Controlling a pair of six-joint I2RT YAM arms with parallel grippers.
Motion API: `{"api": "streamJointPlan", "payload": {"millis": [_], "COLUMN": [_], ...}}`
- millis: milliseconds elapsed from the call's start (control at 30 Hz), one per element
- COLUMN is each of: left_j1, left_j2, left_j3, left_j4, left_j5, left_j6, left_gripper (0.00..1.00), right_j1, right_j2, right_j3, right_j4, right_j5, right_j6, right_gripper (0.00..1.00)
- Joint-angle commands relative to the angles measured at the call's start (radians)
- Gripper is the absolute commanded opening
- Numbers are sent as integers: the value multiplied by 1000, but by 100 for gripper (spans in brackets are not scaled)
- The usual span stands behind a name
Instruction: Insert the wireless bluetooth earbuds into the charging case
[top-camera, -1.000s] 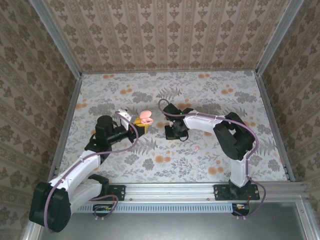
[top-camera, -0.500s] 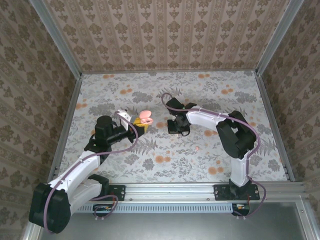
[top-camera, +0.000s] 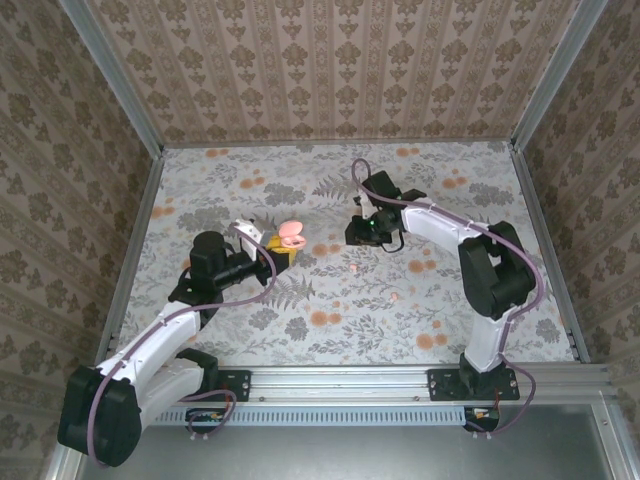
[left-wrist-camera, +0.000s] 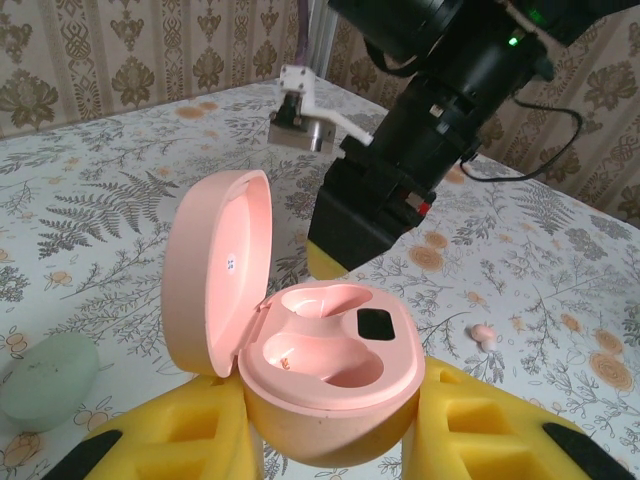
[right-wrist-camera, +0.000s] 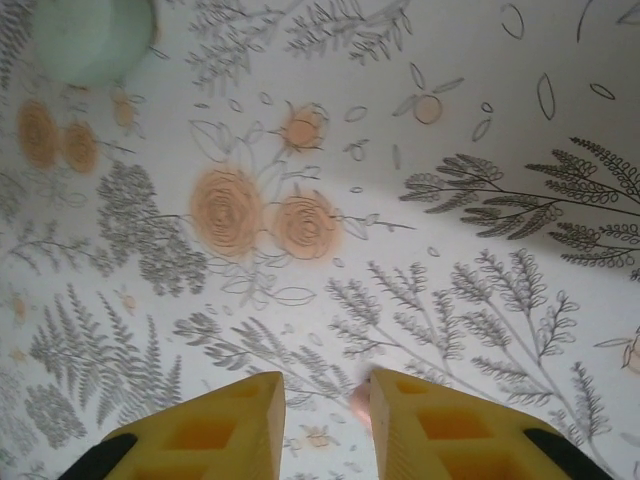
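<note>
A tiny pale pink plastic earbud (top-camera: 353, 267) lay on the flowery surface (top-camera: 300, 335) near the right hand (top-camera: 366, 233), and a second pink earbud (top-camera: 395, 296) lay closer to the arms' bases. The rounded pink plastic charging case (left-wrist-camera: 320, 365) stood open with its lid tipped back, and the left hand (left-wrist-camera: 330, 440) squeezed it between yellow fingers (left-wrist-camera: 480, 430), with a pale green round case (left-wrist-camera: 50, 375) nearby. The right hand's fingers were a little apart over the surface, with a fuzzy pink spot beside one finger.
</note>
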Motion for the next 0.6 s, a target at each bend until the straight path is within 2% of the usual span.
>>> {"api": "streamJointPlan", "payload": {"millis": [0,267,567], "left_j1": [6,6,5], "left_j2": [-19,-11,3], "left_j3": [-1,4,9], "left_j4": [-14,-21,-13], "left_j5": [3,-1,5], "left_j6": [8,14,9], "left_gripper": [18,18,18], "right_j1": [4,6,6], "right_j2": [56,105,133], "right_j3": [16,5,0], "right_j4": [-31,-39,-70], "right_j5": [-76,-119,-122], "right_j6": [-109,-272,-323], "right_gripper": [30,34,35]}}
